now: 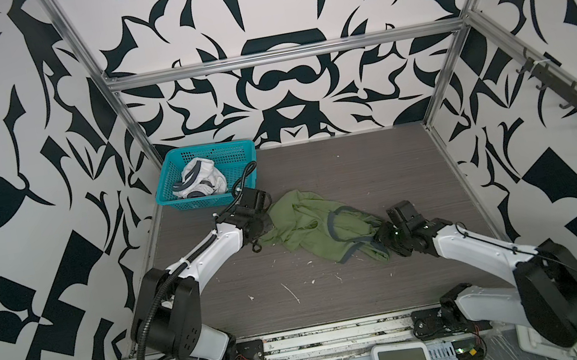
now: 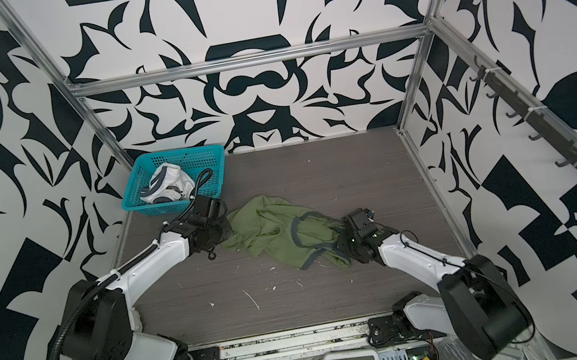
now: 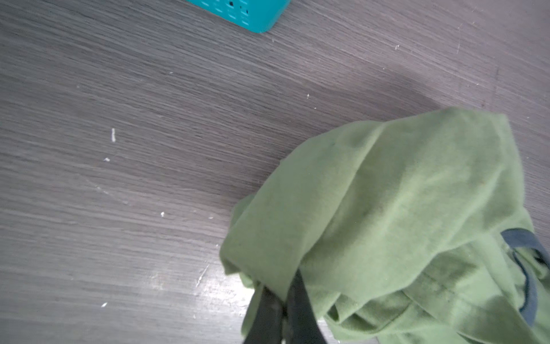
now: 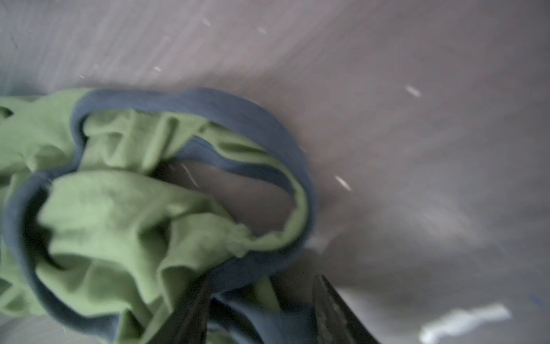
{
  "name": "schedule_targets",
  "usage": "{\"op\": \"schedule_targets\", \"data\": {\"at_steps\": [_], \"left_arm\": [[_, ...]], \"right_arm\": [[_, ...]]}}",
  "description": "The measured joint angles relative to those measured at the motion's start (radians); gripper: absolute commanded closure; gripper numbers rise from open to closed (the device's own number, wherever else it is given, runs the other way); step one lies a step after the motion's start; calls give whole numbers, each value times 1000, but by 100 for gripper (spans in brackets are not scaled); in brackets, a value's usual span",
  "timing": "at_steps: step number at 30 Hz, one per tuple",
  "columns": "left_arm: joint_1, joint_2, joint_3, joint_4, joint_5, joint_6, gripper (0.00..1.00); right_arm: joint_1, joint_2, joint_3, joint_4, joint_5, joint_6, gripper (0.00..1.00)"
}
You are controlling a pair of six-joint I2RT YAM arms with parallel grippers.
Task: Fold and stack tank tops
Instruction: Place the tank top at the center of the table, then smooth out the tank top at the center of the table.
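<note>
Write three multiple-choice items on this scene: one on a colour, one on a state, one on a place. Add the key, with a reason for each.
1. The trim on the green tank top is:
A. red
B. grey-blue
C. yellow

2. The left claw is:
A. wide open
B. shut on the green tank top
C. shut on nothing

3. The white tank top lies:
A. in the teal basket
B. under the green tank top
C. in the left claw

Key:
1 B, since grey-blue bands edge its openings.
2 B, since the left wrist view shows the jaws pinched together on green cloth.
3 A, since both top views show it bunched inside the basket.
</note>
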Motion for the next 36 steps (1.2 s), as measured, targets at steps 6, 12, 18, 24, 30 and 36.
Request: {"op": "schedule_targets", "data": {"at_steps": [6, 12, 18, 24, 30, 36], "left_arm": [[0, -57, -57, 19, -11, -2, 100], [0, -81, -89, 34, -19, -3, 100], [0, -100, -98, 35, -39, -2, 100], [0, -148, -127, 45, -57, 5, 100], [0, -157, -145, 56, -56, 13, 100], [0, -168, -145, 56, -57, 24, 100]], "right_arm": [[-1, 122, 112, 55, 10, -61, 50], [-11, 187, 148, 54, 23, -117, 40], [-98, 175, 153, 35, 7, -175, 36], [-189, 171, 153, 40, -35, -208, 37], [-190, 257, 153, 77, -105, -218, 69], [-190, 257, 187, 5, -64, -257, 100]]}}
